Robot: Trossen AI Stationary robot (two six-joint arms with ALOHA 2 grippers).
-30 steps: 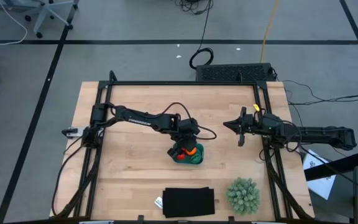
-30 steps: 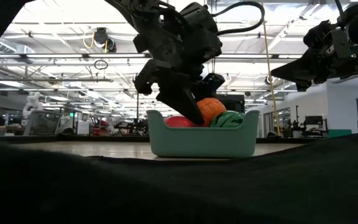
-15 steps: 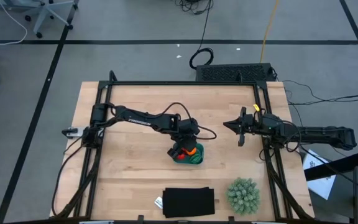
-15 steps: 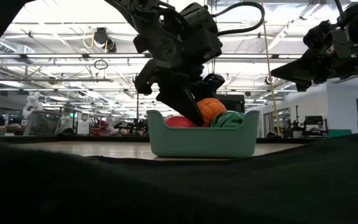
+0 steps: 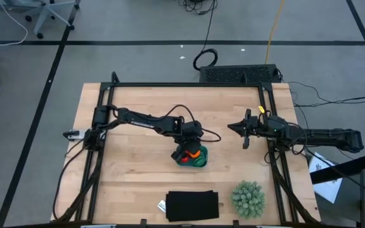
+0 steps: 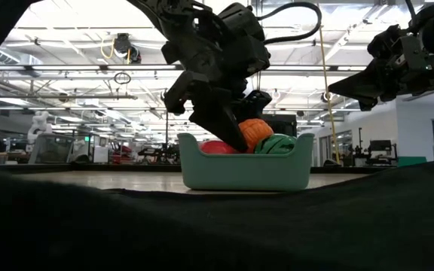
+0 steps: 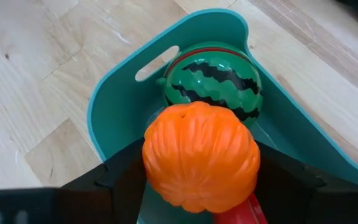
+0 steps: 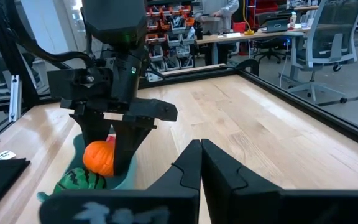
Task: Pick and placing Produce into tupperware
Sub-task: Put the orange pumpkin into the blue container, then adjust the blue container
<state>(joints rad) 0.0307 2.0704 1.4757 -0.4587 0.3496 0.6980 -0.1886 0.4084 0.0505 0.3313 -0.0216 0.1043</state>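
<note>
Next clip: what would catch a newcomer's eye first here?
The left gripper at mid-table, part open around an orange toy pumpkin over the teal tupperware. A striped green toy watermelon already lies inside, with a red piece beside it. The right gripper hangs shut and empty to the right; a spiky green plant ball sits near the front edge.

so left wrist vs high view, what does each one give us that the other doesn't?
Left wrist only: the watermelon's dark stripes, the tupperware's handle slot, and the left gripper part open around the orange pumpkin over a red piece.
High only: the right gripper waiting, shut, near the right rail, the spiky plant ball and black rectangle along the near edge.
Both: the left gripper around orange produce at the teal container on the wooden table.
</note>
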